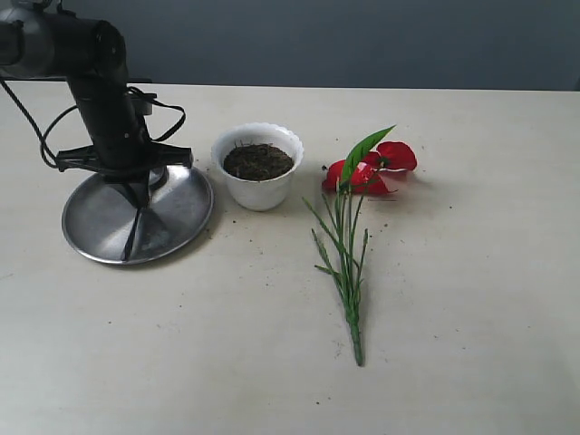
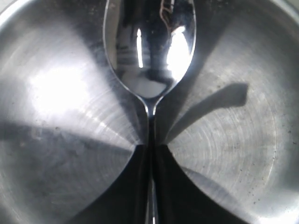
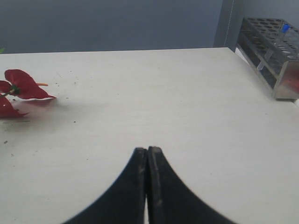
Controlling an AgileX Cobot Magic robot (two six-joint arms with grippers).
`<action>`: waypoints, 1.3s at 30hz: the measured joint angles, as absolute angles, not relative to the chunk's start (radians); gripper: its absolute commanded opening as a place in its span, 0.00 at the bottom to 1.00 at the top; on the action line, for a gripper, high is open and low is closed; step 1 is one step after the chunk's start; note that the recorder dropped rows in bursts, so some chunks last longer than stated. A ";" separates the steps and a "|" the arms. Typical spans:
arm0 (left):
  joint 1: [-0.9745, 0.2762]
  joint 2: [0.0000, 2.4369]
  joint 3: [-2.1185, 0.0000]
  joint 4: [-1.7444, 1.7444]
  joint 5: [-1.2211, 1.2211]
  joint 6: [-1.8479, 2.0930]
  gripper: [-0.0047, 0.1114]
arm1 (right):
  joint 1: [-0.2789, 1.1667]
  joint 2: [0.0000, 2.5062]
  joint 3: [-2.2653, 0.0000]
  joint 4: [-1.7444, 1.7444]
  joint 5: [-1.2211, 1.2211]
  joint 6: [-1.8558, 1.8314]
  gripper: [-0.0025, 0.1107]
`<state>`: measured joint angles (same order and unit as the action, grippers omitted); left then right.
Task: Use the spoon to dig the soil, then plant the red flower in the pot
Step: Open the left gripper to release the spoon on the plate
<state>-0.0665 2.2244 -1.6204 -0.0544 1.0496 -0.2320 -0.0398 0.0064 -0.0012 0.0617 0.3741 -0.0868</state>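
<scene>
My left gripper point(image 1: 139, 192) hangs low over a round steel plate point(image 1: 186, 213), shut on the thin handle of the shiny spoon point(image 2: 149, 51). In the left wrist view its jaws point(image 2: 150, 147) pinch the handle, and the spoon's bowl lies just over the plate point(image 2: 233, 140). The white scalloped pot point(image 1: 260, 188) stands right of the plate, filled with dark soil point(image 1: 258, 161). The red flower point(image 1: 370, 170) lies flat on the table right of the pot, its green stems point(image 1: 349, 272) pointing toward the front. My right gripper point(image 3: 147, 150) is shut and empty over bare table, away from the red petals point(image 3: 23, 84).
A metal test tube rack point(image 3: 275, 51) stands at the table's edge in the right wrist view. Small crumbs of soil are scattered on the table around the pot and the flower. The left arm's cables point(image 1: 54, 127) loop behind the plate.
</scene>
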 measured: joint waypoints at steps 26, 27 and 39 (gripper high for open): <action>-0.067 2.245 -1.627 -0.056 1.051 -0.232 0.32 | -0.040 0.006 -0.001 0.062 0.374 -0.087 0.02; -0.067 2.245 -1.627 -0.054 1.052 -0.232 0.32 | -0.040 0.006 -0.001 0.062 0.374 -0.087 0.02; -0.067 2.131 -1.627 -0.007 1.103 -0.231 0.04 | -0.040 0.006 -0.001 0.062 0.374 -0.087 0.02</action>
